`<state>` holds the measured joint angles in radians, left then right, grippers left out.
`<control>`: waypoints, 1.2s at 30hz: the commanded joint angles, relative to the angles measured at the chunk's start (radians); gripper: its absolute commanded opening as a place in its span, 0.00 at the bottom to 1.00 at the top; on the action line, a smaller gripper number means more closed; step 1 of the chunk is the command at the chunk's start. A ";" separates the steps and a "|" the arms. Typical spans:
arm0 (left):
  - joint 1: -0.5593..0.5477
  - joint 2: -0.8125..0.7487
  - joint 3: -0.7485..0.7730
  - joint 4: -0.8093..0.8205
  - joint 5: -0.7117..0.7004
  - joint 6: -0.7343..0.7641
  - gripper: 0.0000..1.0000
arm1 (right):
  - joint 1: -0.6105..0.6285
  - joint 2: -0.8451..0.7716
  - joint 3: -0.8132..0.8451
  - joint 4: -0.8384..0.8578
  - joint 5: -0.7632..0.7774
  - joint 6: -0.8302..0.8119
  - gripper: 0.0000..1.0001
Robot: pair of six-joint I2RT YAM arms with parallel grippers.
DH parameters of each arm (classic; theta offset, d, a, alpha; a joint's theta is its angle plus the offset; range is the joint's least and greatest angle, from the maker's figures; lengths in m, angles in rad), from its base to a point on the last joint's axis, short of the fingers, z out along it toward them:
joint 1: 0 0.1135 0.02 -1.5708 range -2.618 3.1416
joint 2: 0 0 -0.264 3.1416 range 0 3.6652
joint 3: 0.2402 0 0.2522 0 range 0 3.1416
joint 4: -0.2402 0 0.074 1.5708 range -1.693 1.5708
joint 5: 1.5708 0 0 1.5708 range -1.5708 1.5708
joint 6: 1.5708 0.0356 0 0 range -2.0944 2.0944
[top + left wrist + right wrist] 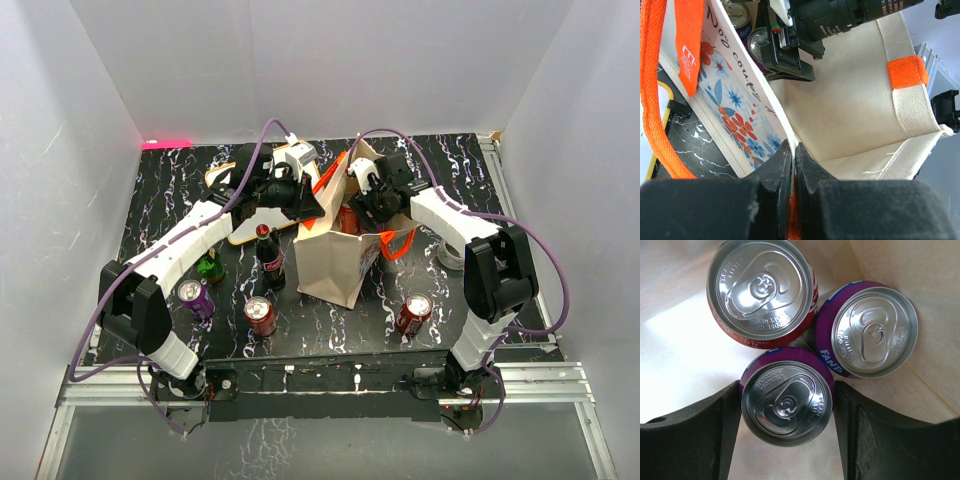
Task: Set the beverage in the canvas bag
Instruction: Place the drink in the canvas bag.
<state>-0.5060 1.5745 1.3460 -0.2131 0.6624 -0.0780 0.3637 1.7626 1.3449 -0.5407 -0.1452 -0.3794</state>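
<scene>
Inside canvas bag (675, 340), right tool (786, 390) clasps purple can (786, 405).

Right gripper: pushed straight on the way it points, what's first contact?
The right gripper clamps the near purple can; straight on, that can likely meets the canvas bag floor first. Depth unclear.

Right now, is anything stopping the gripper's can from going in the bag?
Nothing visible. The purple can in the right gripper is already inside the canvas bag, beside a red can and another purple can.
</scene>
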 commanded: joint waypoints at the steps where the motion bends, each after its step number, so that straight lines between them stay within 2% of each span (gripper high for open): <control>1: -0.003 -0.063 -0.005 -0.028 0.044 0.015 0.00 | -0.045 0.024 0.030 0.095 0.101 -0.021 0.26; 9: -0.003 -0.062 -0.001 -0.028 0.046 0.014 0.00 | -0.045 0.016 0.030 0.090 0.064 -0.021 0.40; 23: -0.002 -0.063 -0.001 -0.029 0.047 0.013 0.00 | -0.045 -0.004 0.083 0.045 0.002 -0.006 0.73; 36: -0.003 -0.063 -0.002 -0.027 0.045 0.013 0.00 | -0.044 -0.044 0.121 0.010 -0.031 0.007 0.81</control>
<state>-0.5060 1.5726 1.3460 -0.2138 0.6659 -0.0784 0.3435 1.7668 1.3880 -0.5770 -0.1867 -0.3710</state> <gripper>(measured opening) 0.031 0.803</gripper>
